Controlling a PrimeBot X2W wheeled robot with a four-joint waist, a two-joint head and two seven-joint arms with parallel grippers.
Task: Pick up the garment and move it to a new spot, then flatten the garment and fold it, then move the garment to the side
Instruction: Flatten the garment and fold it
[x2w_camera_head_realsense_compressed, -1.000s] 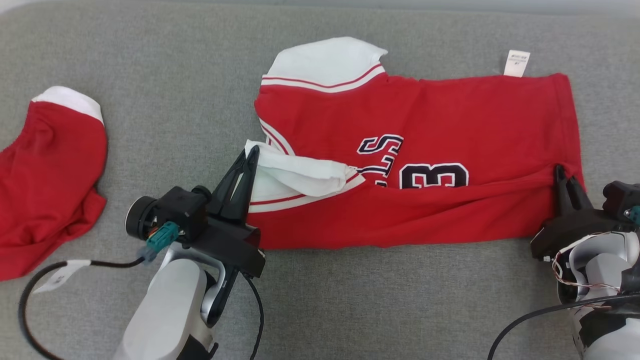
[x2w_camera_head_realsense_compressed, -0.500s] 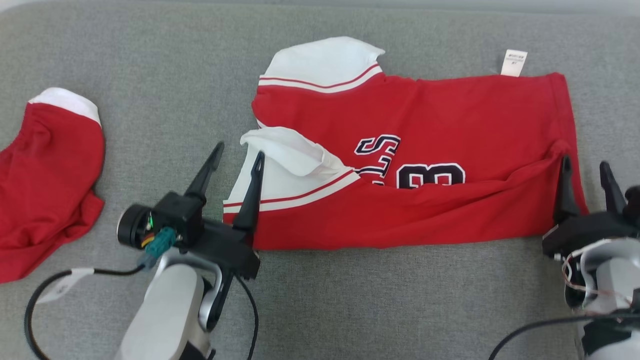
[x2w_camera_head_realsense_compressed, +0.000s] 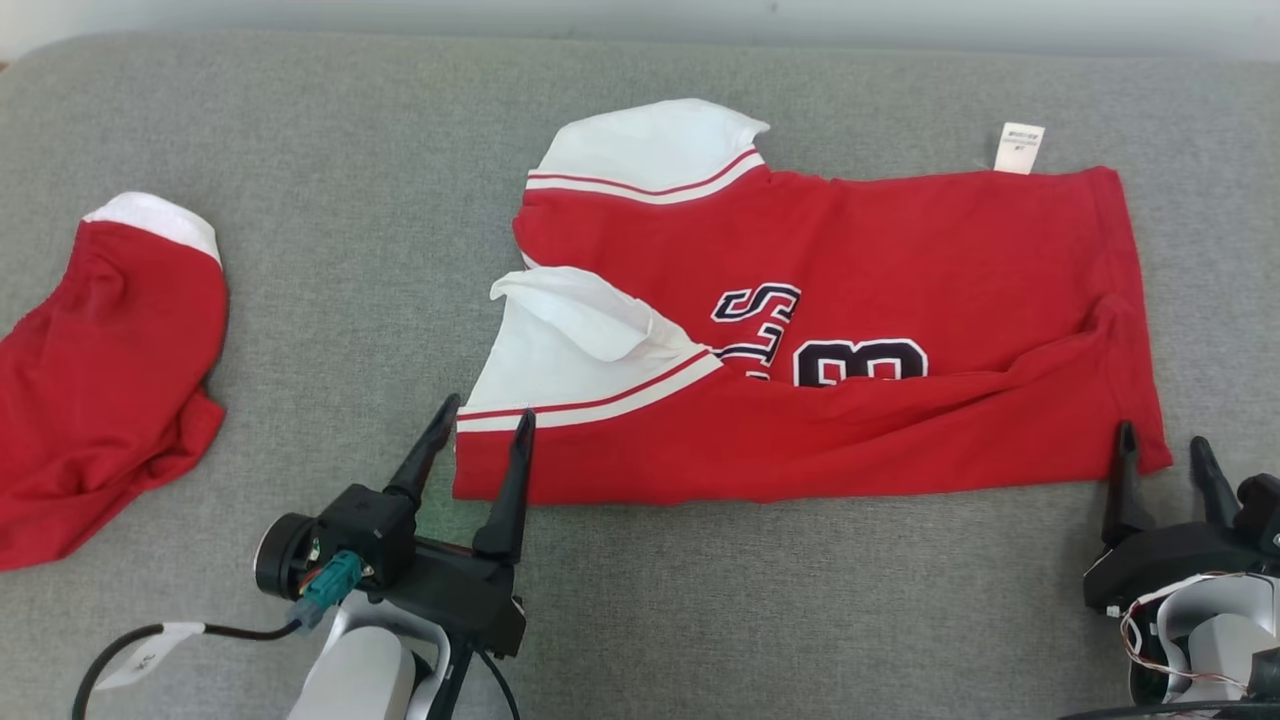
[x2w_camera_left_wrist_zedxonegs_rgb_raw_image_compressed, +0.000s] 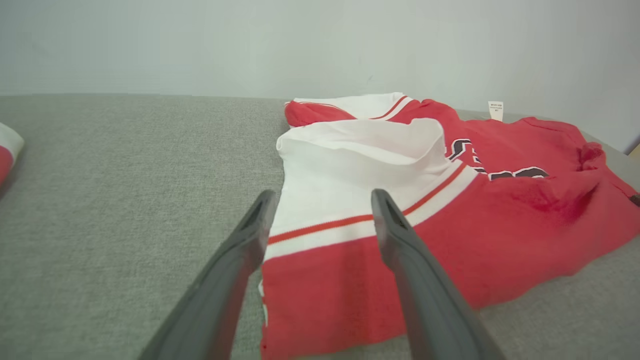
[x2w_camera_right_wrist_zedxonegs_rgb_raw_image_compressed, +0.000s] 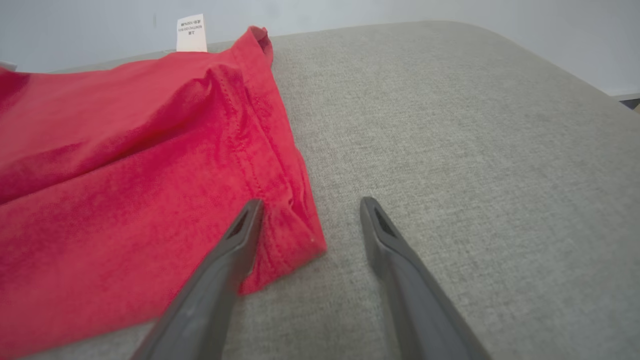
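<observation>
We are showing pale grey forearms (x2w_camera_head_realsense_compressed: 355, 675), black wrists (x2w_camera_head_realsense_compressed: 450, 595) and long dark fingers (x2w_camera_head_realsense_compressed: 507, 490); a teal plug (x2w_camera_head_realsense_compressed: 335, 590) is feeding a black, white-tagged cable (x2w_camera_head_realsense_compressed: 230, 630)

Looks like a robotics lab bench, not a home. Judged from grey fabric pad (x2w_camera_head_realsense_compressed: 330, 250) with rounded corners against a bare pale wall (x2w_camera_left_wrist_zedxonegs_rgb_raw_image_compressed: 150, 45), plus exposed red-and-white wiring (x2w_camera_head_realsense_compressed: 1128, 632) and a tagged cable (x2w_camera_head_realsense_compressed: 240, 631).

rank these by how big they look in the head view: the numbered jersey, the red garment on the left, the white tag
1. jersey, largest by far
2. left garment, partly cut off by the picture's edge; what shows is clearly smaller
3. tag, smallest
</observation>
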